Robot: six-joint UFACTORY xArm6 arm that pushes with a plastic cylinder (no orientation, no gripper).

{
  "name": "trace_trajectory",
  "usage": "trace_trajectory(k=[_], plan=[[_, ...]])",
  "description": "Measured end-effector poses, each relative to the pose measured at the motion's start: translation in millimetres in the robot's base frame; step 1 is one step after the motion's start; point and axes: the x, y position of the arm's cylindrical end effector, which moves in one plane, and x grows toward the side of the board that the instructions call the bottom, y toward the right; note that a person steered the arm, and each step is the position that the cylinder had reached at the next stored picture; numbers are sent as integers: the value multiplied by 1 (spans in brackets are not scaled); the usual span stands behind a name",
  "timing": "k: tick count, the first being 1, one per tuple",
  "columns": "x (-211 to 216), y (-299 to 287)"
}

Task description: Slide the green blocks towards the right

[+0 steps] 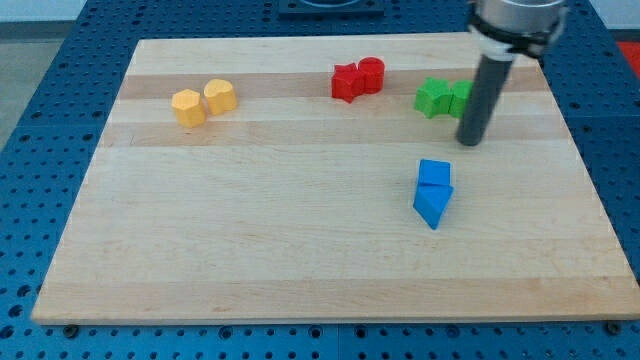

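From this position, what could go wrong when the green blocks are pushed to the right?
1. My tip stands at the right of the green blocks, so a push from here may send them left, toward the red blocks.
2. On the way around, the rod may knock the blue blocks below.
3. The two green blocks may separate.

I see a wooden counter (300,270) on blue pegboard (40,60), two touching yellow blocks (203,102) upper left, two touching red blocks (358,79) top centre, two touching blue blocks (434,192) right of centre

No legible text or labels anywhere.
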Motion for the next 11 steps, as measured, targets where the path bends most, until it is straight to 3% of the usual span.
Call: trace_trajectory(k=[2,3,6,8,11], plan=[[5,-108],[4,-120],[-70,-112],[-71,-62],[-136,-19]])
